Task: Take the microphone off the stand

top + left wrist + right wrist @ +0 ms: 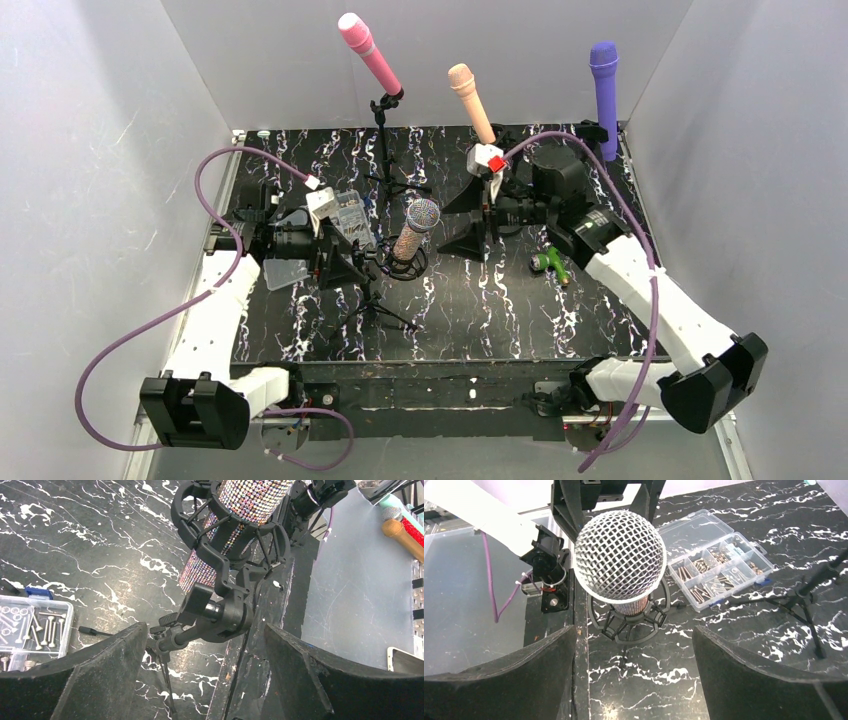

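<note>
Microphone (416,228) seated in stand (220,617); left arm (218,295), right arm (650,290) extended low (facing each other), jaws spread.

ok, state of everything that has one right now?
glitter microphone: seated in the shock mount, tilted.
left gripper: open, either side of the stand joint.
right gripper: open, facing the glitter microphone.
screw box: lid open.
pink microphone: tilted, in its clip.
peach microphone: tilted, mount hidden.
purple microphone: upright.
</note>
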Robot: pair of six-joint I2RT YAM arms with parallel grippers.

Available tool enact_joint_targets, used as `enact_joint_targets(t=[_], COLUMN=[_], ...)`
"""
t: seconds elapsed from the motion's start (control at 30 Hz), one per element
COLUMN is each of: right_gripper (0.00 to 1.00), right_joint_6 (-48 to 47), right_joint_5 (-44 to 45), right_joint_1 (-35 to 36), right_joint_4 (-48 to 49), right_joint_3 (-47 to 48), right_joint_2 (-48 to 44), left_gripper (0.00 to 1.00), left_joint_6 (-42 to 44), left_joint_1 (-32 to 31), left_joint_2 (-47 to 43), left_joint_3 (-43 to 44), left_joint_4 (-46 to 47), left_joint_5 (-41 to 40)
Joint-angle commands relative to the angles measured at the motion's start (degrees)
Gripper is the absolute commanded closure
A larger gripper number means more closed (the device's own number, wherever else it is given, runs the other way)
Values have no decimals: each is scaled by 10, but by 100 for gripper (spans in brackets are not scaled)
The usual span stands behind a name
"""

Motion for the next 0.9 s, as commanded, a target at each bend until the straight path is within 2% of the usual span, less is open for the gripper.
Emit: enact_joint_targets(t=[0.0, 0.2, 0.6, 0.8, 0.87], right_gripper=[7, 8, 12, 13, 13], right_joint_6=[79, 124, 163, 189, 192], right_joint_5=[-24, -37, -56, -58, -57], right_joint_1=[13, 29, 45, 55, 57], right_joint_4=[178, 279, 399, 427, 428], right_joint_3=[-42, -76, -133, -127, -123], right_joint_2=[23, 41, 49, 67, 71], left_gripper=[15, 16, 29, 41, 48], left_joint_6=[-38, -57, -77, -77, -77], left_joint_1=[0, -11, -25, -25, -26], left_joint_2=[-4, -5, 2, 7, 7], left_joint_3=[-10, -14, -16, -20, -23], left_joint_4=[-9, -4, 7, 17, 22], left_joint_5=[15, 0, -16, -14, -11])
